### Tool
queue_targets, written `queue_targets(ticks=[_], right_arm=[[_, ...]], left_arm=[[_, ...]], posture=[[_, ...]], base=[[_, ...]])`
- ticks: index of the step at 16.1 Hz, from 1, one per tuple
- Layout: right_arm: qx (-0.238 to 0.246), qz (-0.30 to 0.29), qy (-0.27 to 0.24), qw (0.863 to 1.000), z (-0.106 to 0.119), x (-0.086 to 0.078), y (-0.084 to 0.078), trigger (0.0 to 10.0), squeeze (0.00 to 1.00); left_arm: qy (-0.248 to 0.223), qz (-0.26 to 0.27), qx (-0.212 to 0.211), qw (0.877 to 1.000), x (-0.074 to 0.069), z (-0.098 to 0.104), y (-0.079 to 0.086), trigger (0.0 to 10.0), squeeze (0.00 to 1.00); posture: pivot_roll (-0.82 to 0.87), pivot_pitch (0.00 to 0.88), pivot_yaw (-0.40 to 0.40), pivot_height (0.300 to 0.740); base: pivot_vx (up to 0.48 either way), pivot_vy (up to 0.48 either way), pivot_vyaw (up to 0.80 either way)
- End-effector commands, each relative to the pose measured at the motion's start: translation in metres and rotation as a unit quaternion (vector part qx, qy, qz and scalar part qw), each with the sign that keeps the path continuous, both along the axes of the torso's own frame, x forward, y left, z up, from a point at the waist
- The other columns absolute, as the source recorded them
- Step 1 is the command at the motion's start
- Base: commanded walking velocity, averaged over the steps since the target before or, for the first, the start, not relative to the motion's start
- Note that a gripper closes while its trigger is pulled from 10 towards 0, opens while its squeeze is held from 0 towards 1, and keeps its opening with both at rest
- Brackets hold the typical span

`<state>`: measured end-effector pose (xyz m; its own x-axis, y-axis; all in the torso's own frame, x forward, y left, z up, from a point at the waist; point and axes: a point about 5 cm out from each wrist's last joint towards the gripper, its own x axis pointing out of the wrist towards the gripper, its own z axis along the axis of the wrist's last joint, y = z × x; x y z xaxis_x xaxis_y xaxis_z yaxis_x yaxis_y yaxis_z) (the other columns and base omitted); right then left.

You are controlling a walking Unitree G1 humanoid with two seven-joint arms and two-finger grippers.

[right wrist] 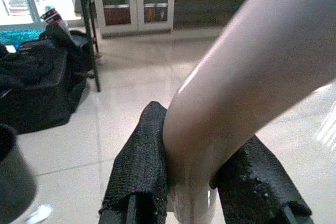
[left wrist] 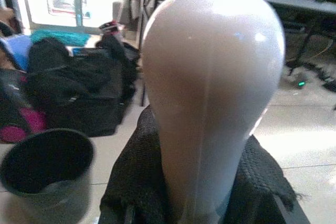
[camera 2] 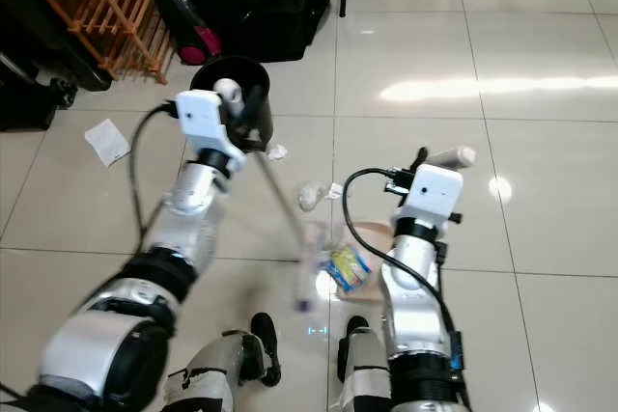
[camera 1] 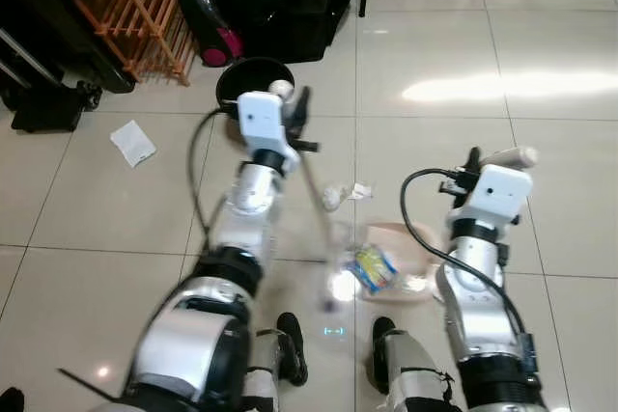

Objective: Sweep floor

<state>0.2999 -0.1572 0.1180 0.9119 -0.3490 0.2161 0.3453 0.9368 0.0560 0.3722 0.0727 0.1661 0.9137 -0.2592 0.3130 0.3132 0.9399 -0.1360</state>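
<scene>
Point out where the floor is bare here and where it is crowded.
Bare: the glossy tiles right of and beyond the right gripper. Crowded: litter between the arms, namely dustpan, snack wrapper, crumpled paper; black bin and wooden rack beyond the left gripper.

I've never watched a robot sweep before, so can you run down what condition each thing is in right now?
left gripper: shut on the broom handle.
right gripper: shut on the dustpan handle.
broom: slanted, its blurred head down by the litter.
dustpan: on the floor, wrapper at its mouth.
crumpled paper: on the tiles, outside the dustpan.
black bin: upright, open.
paper sheet: flat on the floor, apart.
</scene>
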Motion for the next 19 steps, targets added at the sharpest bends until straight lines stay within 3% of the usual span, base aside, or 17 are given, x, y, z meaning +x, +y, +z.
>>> queue_targets(ticks=[1,4,9,13,17,19], right_arm=[[0.037,0.025,0.023,0.999,-0.011,-0.003,0.014,10.0,0.0],[0.037,0.029,0.022,0.999,-0.008,0.0,0.013,10.0,0.0],[0.021,0.025,0.02,0.999,-0.005,0.001,0.0,10.0,0.0],[0.011,0.001,0.032,0.999,-0.007,-0.001,-0.031,10.0,0.0],[0.02,-0.02,0.044,0.999,-0.008,-0.007,-0.047,10.0,0.0],[0.039,-0.03,0.04,0.998,0.001,-0.009,-0.057,10.0,0.0]], left_arm=[[-0.011,-0.005,-0.017,1.0,-0.001,0.002,0.0,10.0,0.0],[-0.029,-0.02,-0.01,0.999,-0.004,0.005,-0.004,10.0,0.0],[-0.068,-0.02,0.03,0.997,-0.008,0.01,0.016,10.0,0.0],[-0.131,-0.043,0.047,0.989,-0.016,0.054,0.051,10.0,0.0],[-0.12,-0.045,0.05,0.99,-0.031,0.063,0.069,10.0,0.0],[-0.08,-0.038,0.074,0.993,-0.04,0.056,0.077,10.0,0.0]], posture=[[-0.03,0.328,0.111,0.74],[-0.03,0.318,0.106,0.74],[-0.03,0.3,0.105,0.74],[-0.01,0.279,0.092,0.74],[-0.02,0.244,0.08,0.74],[-0.02,0.239,0.076,0.74]], base=[[0.0,0.0,0.0],[0.0,0.0,0.0],[0.0,0.0,0.0],[0.0,0.0,0.0],[0.0,0.0,0.0],[0.0,0.0,0.0]])
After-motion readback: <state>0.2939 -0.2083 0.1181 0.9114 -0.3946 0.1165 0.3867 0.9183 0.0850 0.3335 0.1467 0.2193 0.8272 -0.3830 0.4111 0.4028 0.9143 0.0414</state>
